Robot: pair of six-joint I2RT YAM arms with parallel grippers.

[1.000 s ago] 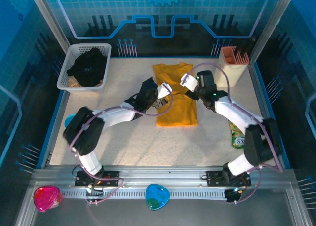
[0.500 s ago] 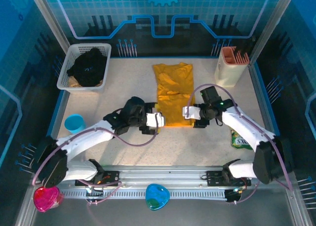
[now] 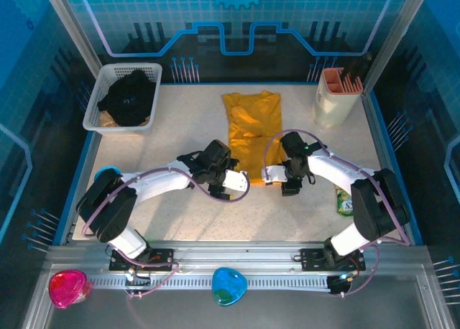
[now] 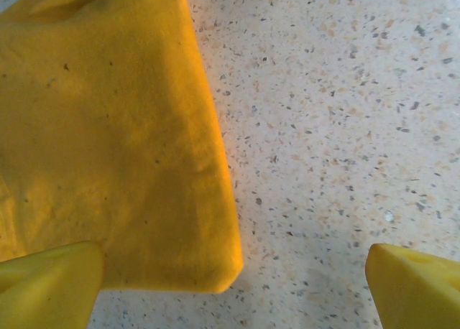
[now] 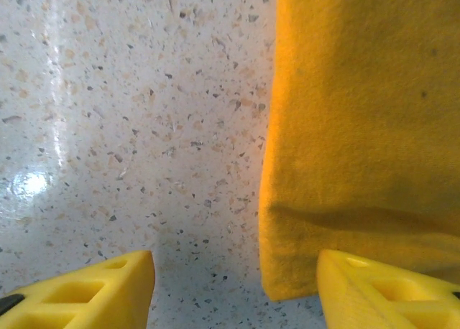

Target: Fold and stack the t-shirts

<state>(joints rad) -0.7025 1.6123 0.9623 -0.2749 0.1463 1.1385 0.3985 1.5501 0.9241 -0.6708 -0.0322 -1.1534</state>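
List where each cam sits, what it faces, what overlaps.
Top external: above and behind the bases, looking down on the table; left arm and right arm show.
Left wrist: over the near-left corner of the yellow t-shirt; own fingers show.
Right wrist: over its near-right corner; own fingers show.
Shared: all three see the yellow t-shirt.

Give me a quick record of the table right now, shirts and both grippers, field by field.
yellow shirt: folded into a long strip, flat on the table
black shirt: bunched in the white basket, back left
left gripper: open, at the strip's near left corner
right gripper: open, at the strip's near right corner
stack: not yet started
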